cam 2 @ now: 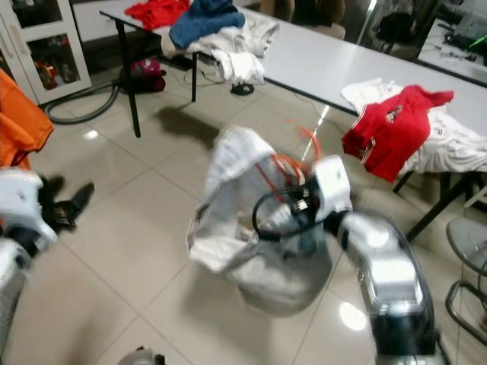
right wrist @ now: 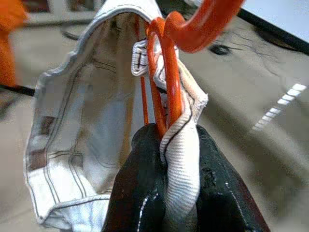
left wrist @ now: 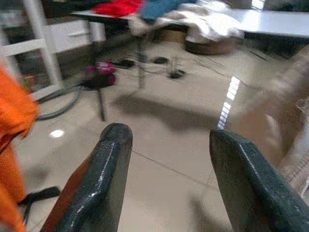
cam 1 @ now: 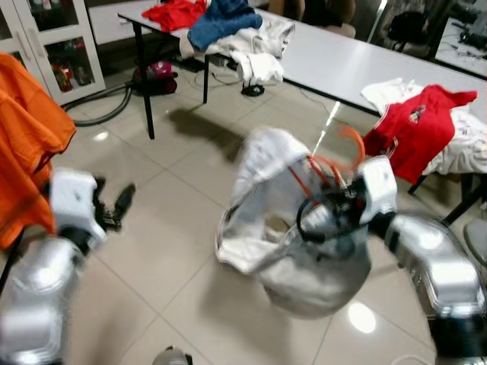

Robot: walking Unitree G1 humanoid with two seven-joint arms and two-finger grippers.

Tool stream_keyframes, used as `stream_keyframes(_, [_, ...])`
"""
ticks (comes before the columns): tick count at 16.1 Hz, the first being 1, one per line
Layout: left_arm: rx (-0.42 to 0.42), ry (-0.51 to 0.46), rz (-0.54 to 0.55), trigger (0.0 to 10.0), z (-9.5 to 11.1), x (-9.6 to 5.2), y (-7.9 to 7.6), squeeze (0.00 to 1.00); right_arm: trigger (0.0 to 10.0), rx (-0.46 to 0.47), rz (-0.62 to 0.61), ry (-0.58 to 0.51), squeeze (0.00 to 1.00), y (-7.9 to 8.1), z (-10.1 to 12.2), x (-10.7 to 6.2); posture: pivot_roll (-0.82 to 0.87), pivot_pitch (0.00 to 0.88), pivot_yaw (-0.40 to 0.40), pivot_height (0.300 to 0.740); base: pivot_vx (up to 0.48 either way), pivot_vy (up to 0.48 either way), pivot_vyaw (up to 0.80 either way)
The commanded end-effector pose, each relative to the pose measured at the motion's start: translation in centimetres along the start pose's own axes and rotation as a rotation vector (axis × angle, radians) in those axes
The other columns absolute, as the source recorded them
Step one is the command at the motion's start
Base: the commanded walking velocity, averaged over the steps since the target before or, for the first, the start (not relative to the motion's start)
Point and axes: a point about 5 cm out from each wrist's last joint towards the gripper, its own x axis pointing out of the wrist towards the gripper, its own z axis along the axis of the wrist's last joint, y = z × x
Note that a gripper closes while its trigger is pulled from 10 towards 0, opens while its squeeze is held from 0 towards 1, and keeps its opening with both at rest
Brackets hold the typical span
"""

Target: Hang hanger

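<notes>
Fingers of the right gripper [right wrist: 166,145] squeeze the orange plastic hanger [right wrist: 166,72] and white denim bottoms [right wrist: 77,125], near the long white table [cam 1: 342,68]. Left gripper [left wrist: 169,179] is apart. Swinging could slip the bottoms off.

We stand on a glossy beige tiled floor [cam 1: 175,228], on which a magenta vacuum cleaner [cam 1: 156,76] sits by the table leg with its grey hose [cam 1: 103,106] curling across the tiles. A long white table [cam 1: 342,65] on black legs carries a red garment [cam 1: 176,13], a blue one [cam 1: 221,21] and crumpled white clothes [cam 1: 255,49] at its far end. Nearer us, a red jacket [cam 1: 418,125] drapes over its edge beside more white cloth [cam 1: 472,144].
</notes>
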Motion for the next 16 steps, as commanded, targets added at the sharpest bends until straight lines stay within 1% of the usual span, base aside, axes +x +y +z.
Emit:
stream_keyframes(1, [0.022, -0.049, 0.03, 10.0, 1.0, 0.0, -0.8, 0.0, 10.0, -0.041, -0.075, -0.062, 0.0, 0.1, 1.4, -0.3, -0.05, 0.0, -0.099, 0.74, 0.0, 0.0, 0.0])
stream_keyframes(2, [-0.007, -0.062, 0.037, 10.0, 1.2, -0.2, -1.5, 0.0, 10.0, -0.015, -0.1, -0.096, 0.0, 0.5, 1.2, -0.5, -0.05, 0.0, -0.098, 0.74, 0.0, 0.0, 0.0])
stream_keyframes(3, [0.04, -0.066, 0.031, 10.0, 1.2, -0.4, -2.2, 0.0, 10.0, 0.057, -0.121, -0.115, 0.0, 0.9, 0.8, -0.7, -0.03, 0.0, -0.098, 0.74, 0.0, 0.0, 0.0])
stream_keyframes(4, [0.033, -0.066, 0.033, 10.0, 0.9, -0.6, -2.7, 0.0, 10.0, 0.107, -0.112, -0.129, 0.0, 1.6, 0.3, -0.9, -0.03, 0.0, -0.093, 0.74, 0.0, 0.0, 0.0])
stream_keyframes(5, [0.033, -0.071, 0.011, 10.0, 0.5, -0.8, -3.6, 0.0, 10.0, 0.113, -0.099, -0.14, 0.0, 2.2, 0.0, -0.8, -0.02, 0.0, -0.087, 0.74, 0.0, 0.0, 0.0])
stream_keyframes(6, [0.052, -0.079, 0.0, 10.0, 0.5, -0.8, -3.9, 0.0, 10.0, 0.111, -0.088, -0.145, 0.0, 2.7, 0.1, -0.6, -0.01, 0.0, -0.076, 0.74, 0.289, 0.0, 0.0])
stream_keyframes(7, [0.019, -0.084, 0.003, 10.0, 0.8, -0.9, -4.2, 0.0, 10.0, 0.103, -0.057, -0.16, 0.0, 3.3, 0.4, -0.7, -0.01, 0.0, -0.063, 0.74, 0.337, 0.0, 0.0])
stream_keyframes(8, [-0.009, -0.078, 0.004, 10.0, 0.9, -0.9, -4.4, 0.0, 10.0, 0.072, -0.041, -0.165, 0.0, 3.6, 0.4, -0.9, -0.01, 0.0, -0.062, 0.74, 0.439, 0.0, 0.0])
stream_keyframes(10, [0.012, -0.08, -0.003, 10.0, 1.1, -0.8, -4.7, 0.0, 10.0, 0.07, -0.033, -0.151, 0.0, 3.8, 0.0, -1.0, 0.0, 0.0, -0.059, 0.74, 0.456, 0.0, 0.21])
stream_keyframes(11, [0.033, -0.088, -0.02, 10.0, 1.4, -0.6, -4.8, 0.0, 10.0, 0.054, -0.033, -0.151, 0.0, 3.8, 0.1, -0.8, 0.0, 0.0, -0.04, 0.74, 0.458, 0.0, 0.8])
stream_keyframes(13, [0.051, -0.091, -0.032, 10.0, 1.6, -0.4, -4.7, 0.0, 10.0, 0.011, -0.038, -0.169, 0.0, 3.4, 0.7, -0.4, 0.0, 0.0, -0.036, 0.74, 0.454, 0.0, 0.8])
stream_keyframes(15, [0.049, -0.085, -0.021, 10.0, 1.5, -0.3, -4.5, 0.0, 10.0, 0.011, -0.047, -0.17, 0.0, 3.2, 0.7, -0.4, 0.02, 0.0, -0.037, 0.74, 0.454, 0.0, 0.8])
stream_keyframes(16, [0.038, -0.095, -0.012, 10.0, 1.9, 0.0, -4.6, 0.0, 10.0, 0.02, -0.052, -0.168, 0.0, 3.3, 0.5, -0.3, 0.02, 0.0, -0.042, 0.74, 0.454, 0.0, 0.8])
